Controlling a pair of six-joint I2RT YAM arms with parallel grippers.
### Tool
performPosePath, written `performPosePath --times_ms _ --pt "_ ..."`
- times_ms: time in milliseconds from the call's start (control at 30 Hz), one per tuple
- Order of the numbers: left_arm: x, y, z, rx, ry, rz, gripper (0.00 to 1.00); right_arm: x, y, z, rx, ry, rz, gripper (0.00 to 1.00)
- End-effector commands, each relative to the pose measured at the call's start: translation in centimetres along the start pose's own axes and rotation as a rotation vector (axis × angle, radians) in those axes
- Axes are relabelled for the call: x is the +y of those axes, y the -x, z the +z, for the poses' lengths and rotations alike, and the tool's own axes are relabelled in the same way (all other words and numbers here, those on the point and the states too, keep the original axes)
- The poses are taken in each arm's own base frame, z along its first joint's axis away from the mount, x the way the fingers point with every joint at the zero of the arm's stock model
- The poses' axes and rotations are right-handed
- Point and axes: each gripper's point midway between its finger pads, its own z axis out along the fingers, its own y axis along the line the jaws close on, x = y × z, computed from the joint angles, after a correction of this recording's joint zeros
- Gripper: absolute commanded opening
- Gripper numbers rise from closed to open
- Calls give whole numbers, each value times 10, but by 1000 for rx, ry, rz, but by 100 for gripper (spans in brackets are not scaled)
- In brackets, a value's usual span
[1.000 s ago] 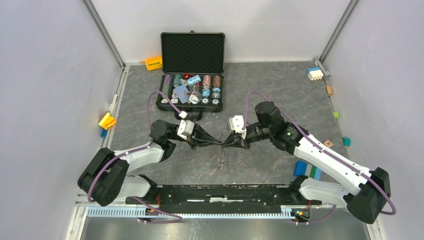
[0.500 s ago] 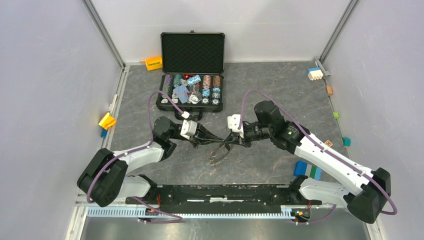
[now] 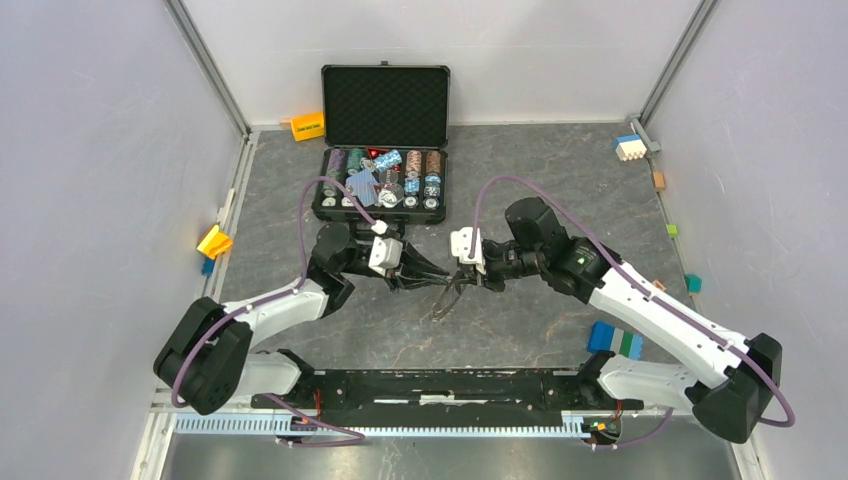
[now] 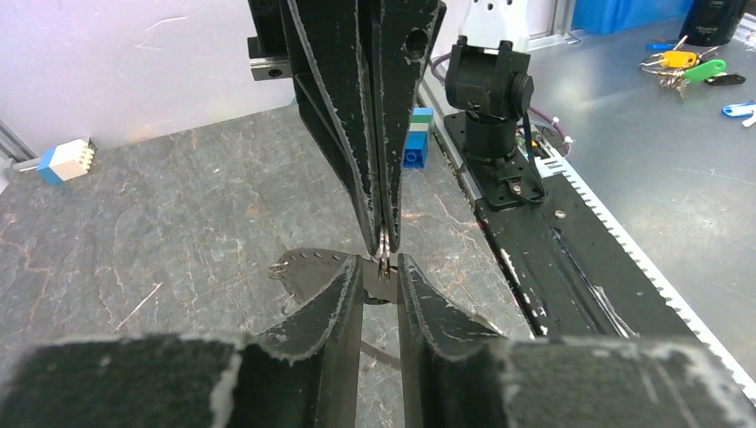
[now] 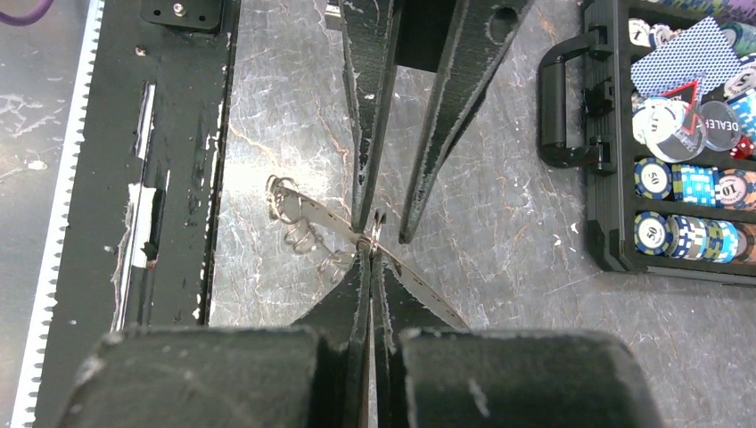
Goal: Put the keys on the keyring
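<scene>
We look down on a grey, marbled table (image 3: 560, 180) boxed in by pale walls (image 3: 90, 150), with the two arms bolted to a black base rail (image 3: 440, 385) at the near edge. At the far side a black case (image 3: 385, 105) stands with its lid up, and rows of poker chips (image 3: 420, 185) fill its tray. A few toy blocks lie round the edges: an orange one (image 3: 307, 126) beside the case, a yellow one (image 3: 214, 241) at the left wall and a blue-and-green one (image 3: 615, 340) near the right arm. Both arms reach inward and meet tip to tip above the middle of the table, just in front of the case's handle. The right gripper (image 5: 370, 259) is pressed closed, pinching the keyring (image 4: 308, 272) by its toothed rim, so that the ring hangs edge-on from the fingertips, clear of the surface as far as we can judge from above. The left gripper (image 4: 381, 272) faces it with its jaws a little apart. In its own camera we see a clear gap between its fingers, and the right fingertips point down into that gap. Small silvery loops (image 5: 285, 192) cling at one end of the keyring in the right wrist view. Whether these are the keys we cannot tell.
</scene>
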Motion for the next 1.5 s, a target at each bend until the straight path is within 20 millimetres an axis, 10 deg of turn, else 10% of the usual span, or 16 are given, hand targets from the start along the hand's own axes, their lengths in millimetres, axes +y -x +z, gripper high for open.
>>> performPosePath --times_ms 0,267,567,1467 --pt "12 8 3 19 7 65 29 -8 19 -5 -16 -17 -49 0" --pt "22 2 3 88 12 33 33 -10 13 -2 43 -14 -47 0" --pt "20 -5 2 125 8 21 11 -13 10 2 81 -13 -41 0" --pt "9 7 6 78 -45 1 17 -11 5 9 100 0 -38 0"
